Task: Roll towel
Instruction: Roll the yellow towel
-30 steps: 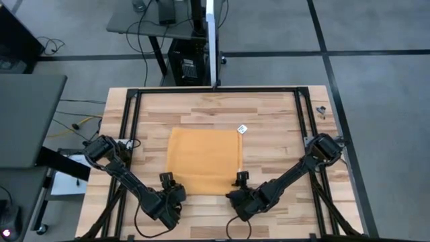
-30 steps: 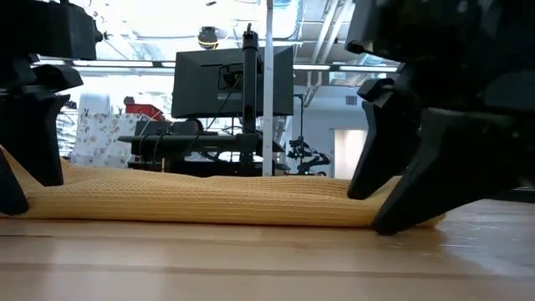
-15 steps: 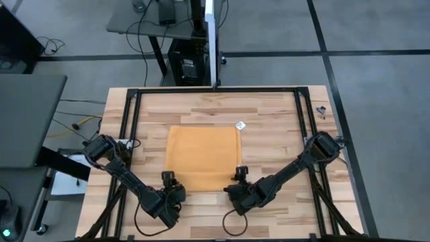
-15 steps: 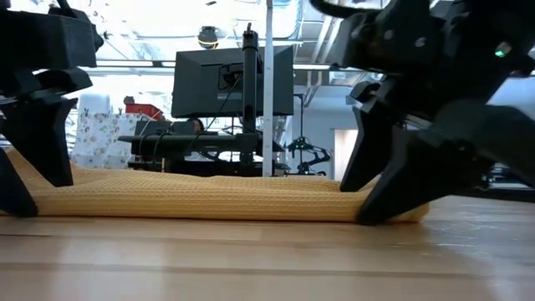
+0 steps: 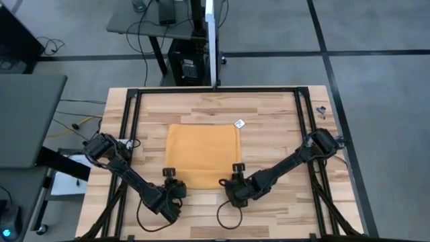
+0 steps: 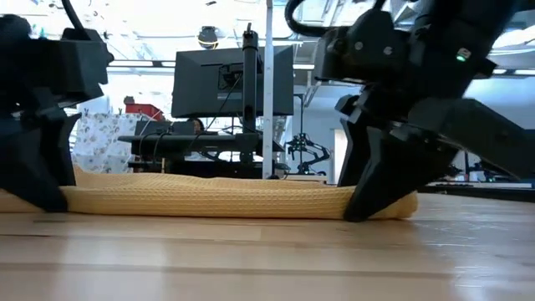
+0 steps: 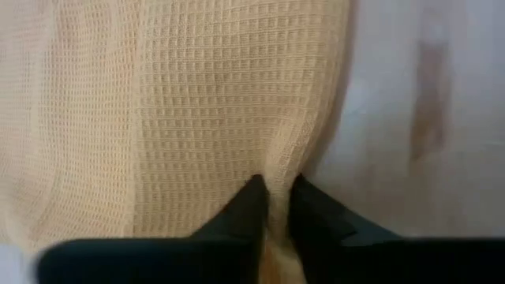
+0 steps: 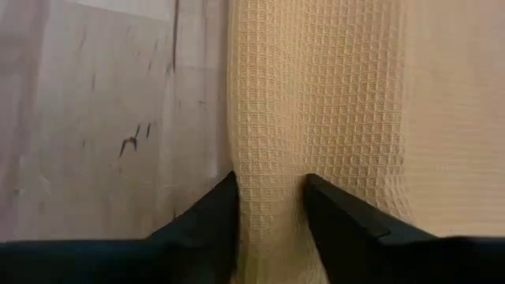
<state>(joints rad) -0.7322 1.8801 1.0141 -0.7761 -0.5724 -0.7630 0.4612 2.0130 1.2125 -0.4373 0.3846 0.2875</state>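
- We find the left gripper [image 5: 170, 176] at the near left corner of the towel [image 5: 203, 154]; in its wrist view the two dark fingers [image 7: 251, 207] are nearly together with a fold of waffle-weave cloth pinched between them, and their bases are cut off by the frame edge.
- We find the right gripper [image 5: 236, 170] at the near right corner; its fingers [image 8: 217, 207] stand further apart, with the thickened edge of the cloth lying between them, not yet clamped.
- In the low view the near edge reads as a low, rounded ridge [image 6: 209, 201] along the table [image 5: 269, 114]; the left end runs behind the dark left gripper and out of frame, but the right end shows just past the right gripper's finger, where it meets the cloth.
- From above, the towel lies mid-table, roughly rectangular, between the two arms.
- We note a small white tag [image 5: 239, 124] at its far right corner; we cannot read any marking on it.
- Beyond the table, a monitor [image 6: 234, 79] on a stand is partly hidden by a pole.
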